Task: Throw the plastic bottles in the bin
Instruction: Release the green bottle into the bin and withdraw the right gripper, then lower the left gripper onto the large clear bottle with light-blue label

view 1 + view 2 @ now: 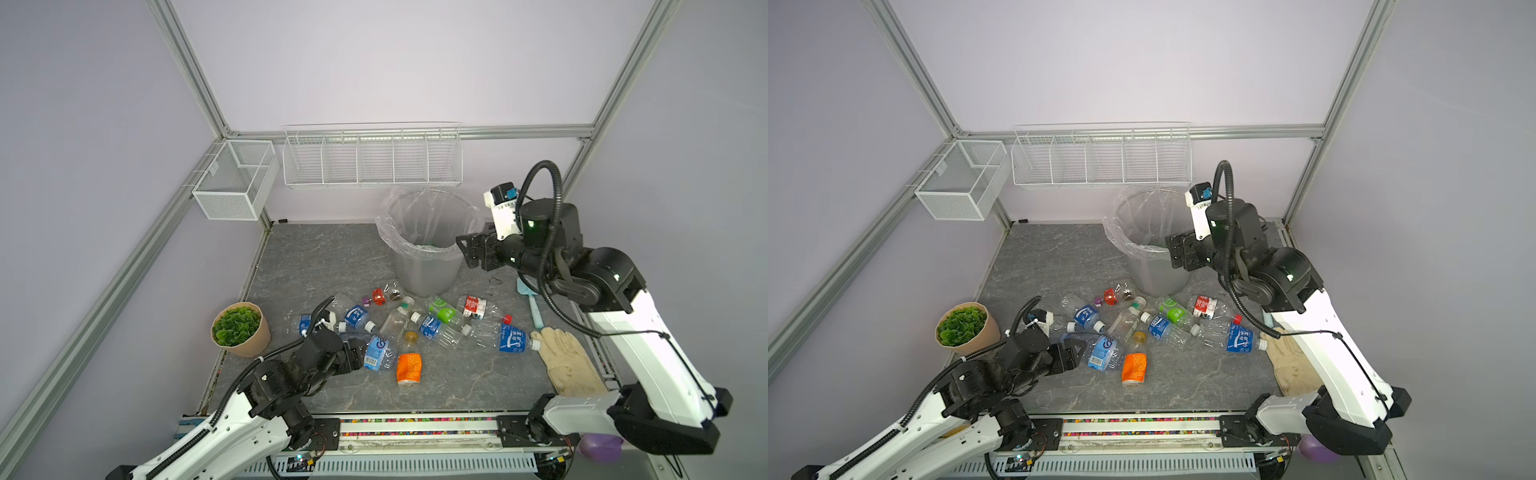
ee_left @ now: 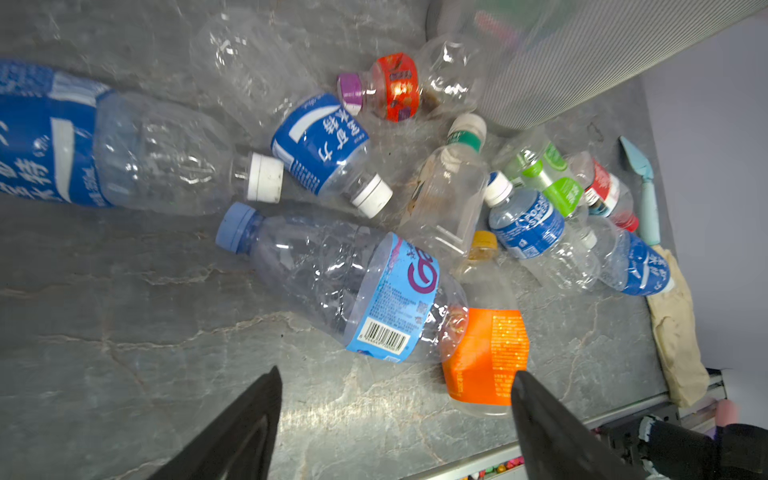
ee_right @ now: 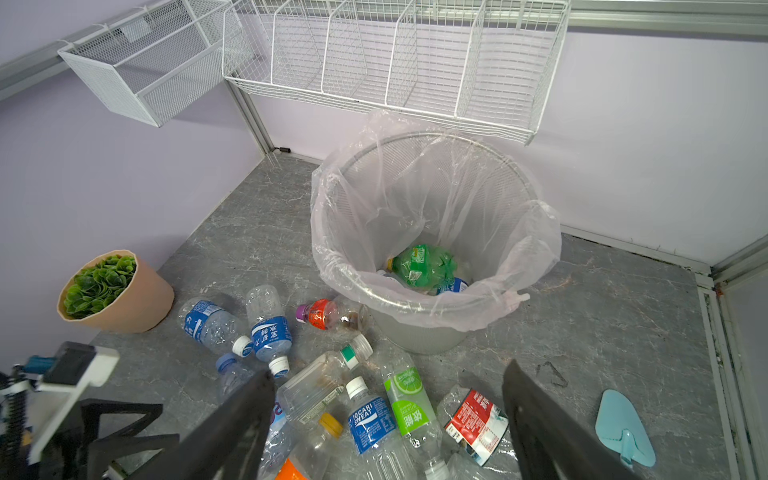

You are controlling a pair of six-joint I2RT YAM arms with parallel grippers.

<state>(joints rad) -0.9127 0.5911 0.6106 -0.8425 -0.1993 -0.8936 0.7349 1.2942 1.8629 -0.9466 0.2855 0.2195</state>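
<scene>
The bin (image 1: 415, 274) stands at the far middle of the grey worktop (image 1: 316, 257), lined with a clear bag. In the right wrist view, a green bottle (image 3: 422, 266) lies at its bottom, together with part of a blue-labelled one.

Most of the plastic bottles (image 1: 432, 328) lie on their sides in a loose heap on the worktop, just near the bin and a little to its left and right.

The left tool (image 1: 356, 353) is low at the near left of this heap. Its fingers (image 2: 266, 399) are spread and hold nothing. The bottle with the light blue label (image 2: 390, 299) lies just in front of them, not between them. The bottle with the orange label (image 1: 409, 368) touches it on the right.

The right tool (image 1: 464, 251) hangs in the air beside the right edge of the bin's rim, also spread and empty.

A potted plant (image 1: 237, 328) stands left of the heap, a pale glove (image 1: 569, 365) lies on its right, and white wire baskets (image 1: 372, 160) hang on the far wall.
</scene>
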